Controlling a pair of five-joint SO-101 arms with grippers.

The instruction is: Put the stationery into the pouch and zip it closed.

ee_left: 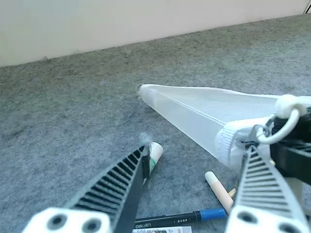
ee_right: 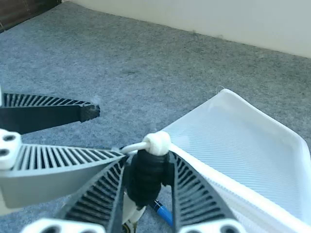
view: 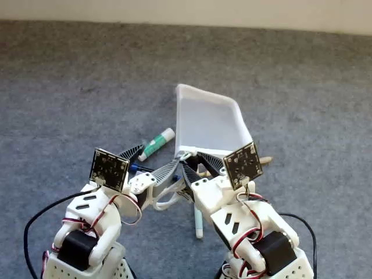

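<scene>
– Stationery: is any of it in yet?

– None that I can make out. Starting at the left, the left gripper (ee_left: 197, 148) is spread wide. One fingertip is near the glue stick (ee_left: 154, 156) and the other touches the near end of the pouch by its metal ring. The glue stick lies on the grey table (view: 70, 87) just beside the pouch's left edge. The blue pen (ee_left: 180, 217) lies closer to the arms, under that gripper.

– And the pouch itself?

– The white mesh pouch (view: 209, 119) sits mid-table, its far end pointing away from the arms. At its near end the right gripper (ee_right: 148, 162) is pressed together on the zip pull (ee_right: 146, 180), a black tab with a white cord knot on top. A white pen (view: 199, 224) lies between the two arms, partly under the right one. A cream stick (view: 265, 160) lies just right of the pouch's near corner.

– So which step is this?

– I'd say working the zip open, before any loading. How far open it is, I cannot tell.

– What does the next move need?

– Probably the left finger bracing the pouch's end so the fabric doesn't drag along with the pull. The right gripper would then draw the pull in line with the zip. After that the spread gripper is well placed for the glue stick.
</scene>
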